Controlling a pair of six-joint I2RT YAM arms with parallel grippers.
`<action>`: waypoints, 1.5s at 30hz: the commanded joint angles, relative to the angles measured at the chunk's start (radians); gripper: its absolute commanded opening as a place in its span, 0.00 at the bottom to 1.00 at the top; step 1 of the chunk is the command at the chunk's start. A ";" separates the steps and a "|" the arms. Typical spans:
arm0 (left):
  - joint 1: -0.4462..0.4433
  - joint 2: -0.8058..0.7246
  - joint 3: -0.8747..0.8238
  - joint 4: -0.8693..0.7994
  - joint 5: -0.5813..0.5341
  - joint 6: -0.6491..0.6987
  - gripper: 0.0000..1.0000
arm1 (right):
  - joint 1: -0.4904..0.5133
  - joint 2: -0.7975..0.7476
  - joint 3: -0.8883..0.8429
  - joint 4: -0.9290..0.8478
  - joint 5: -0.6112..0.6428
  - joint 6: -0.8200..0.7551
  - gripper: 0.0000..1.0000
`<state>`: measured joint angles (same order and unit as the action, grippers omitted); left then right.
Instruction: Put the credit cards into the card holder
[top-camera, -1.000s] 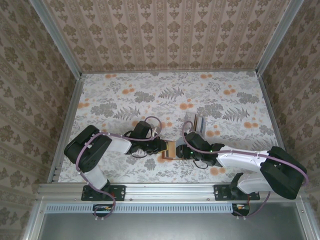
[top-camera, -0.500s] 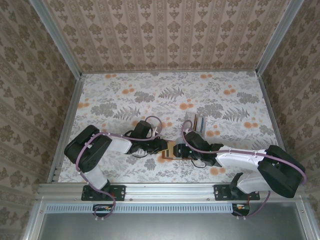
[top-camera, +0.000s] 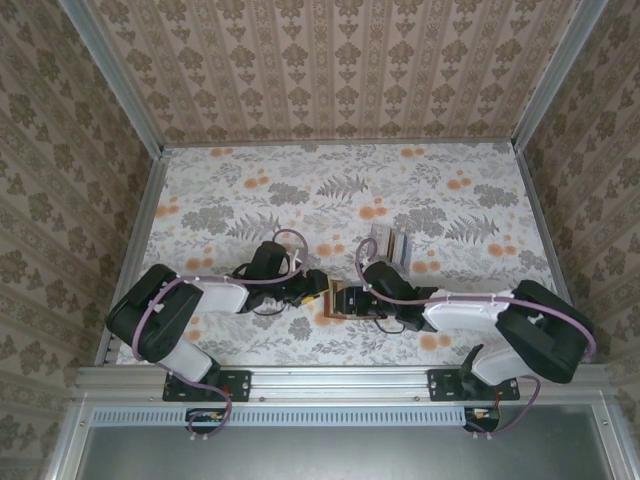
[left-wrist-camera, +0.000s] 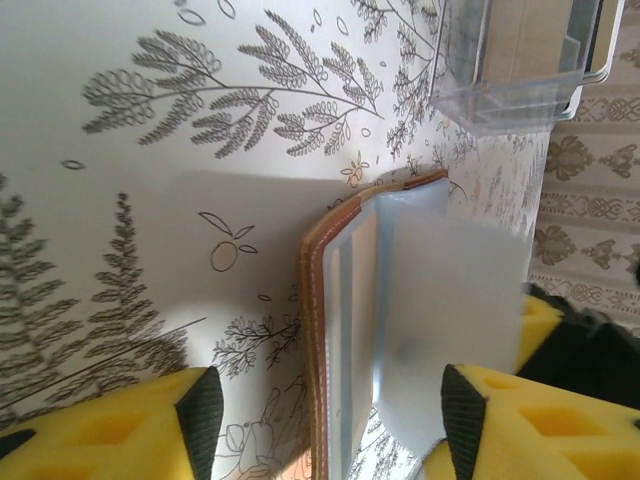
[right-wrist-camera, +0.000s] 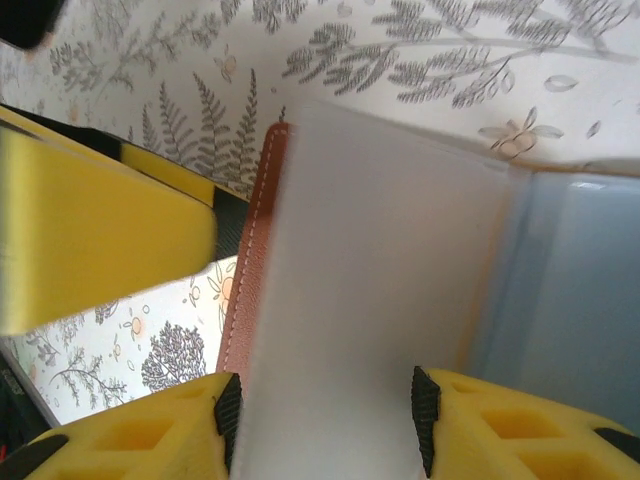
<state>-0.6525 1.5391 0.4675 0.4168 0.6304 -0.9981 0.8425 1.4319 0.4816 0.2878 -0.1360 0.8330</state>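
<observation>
The reddish-brown card holder (left-wrist-camera: 312, 330) lies open on the floral table between both arms, its stitched edge (right-wrist-camera: 250, 290) beside a pale whitish card (right-wrist-camera: 370, 300). My right gripper (right-wrist-camera: 325, 420) is part open around that card, over the holder's pale inner pockets (left-wrist-camera: 352, 320). The card (left-wrist-camera: 455, 300) stands tilted against the holder. My left gripper (left-wrist-camera: 330, 420) is open, its fingers spread wide on either side of the holder and the card. From above, the left gripper (top-camera: 318, 292) and the right gripper (top-camera: 352, 298) meet at the holder (top-camera: 333, 302).
A clear plastic stand (top-camera: 390, 245) with more cards stands just behind the right gripper; its corner (left-wrist-camera: 510, 60) is close to the holder. Patterned walls enclose the table on three sides. The far half of the table is open room.
The right gripper has pushed left with the card, further over the holder. The left arm's elbow has swung down and left, and its gripper has stayed at the holder.
</observation>
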 joint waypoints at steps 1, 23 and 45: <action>0.011 -0.018 -0.019 0.002 -0.020 0.005 0.68 | -0.001 0.062 0.012 0.122 -0.081 0.037 0.52; 0.011 0.078 0.015 -0.035 0.020 0.073 0.26 | -0.041 -0.083 -0.004 0.059 -0.105 -0.022 0.61; -0.033 0.060 0.075 -0.098 0.020 0.095 0.14 | -0.299 0.010 0.495 -0.812 0.548 -0.274 0.81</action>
<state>-0.6743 1.5768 0.5114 0.3374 0.6559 -0.9195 0.5735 1.3716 0.9165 -0.4454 0.3752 0.5747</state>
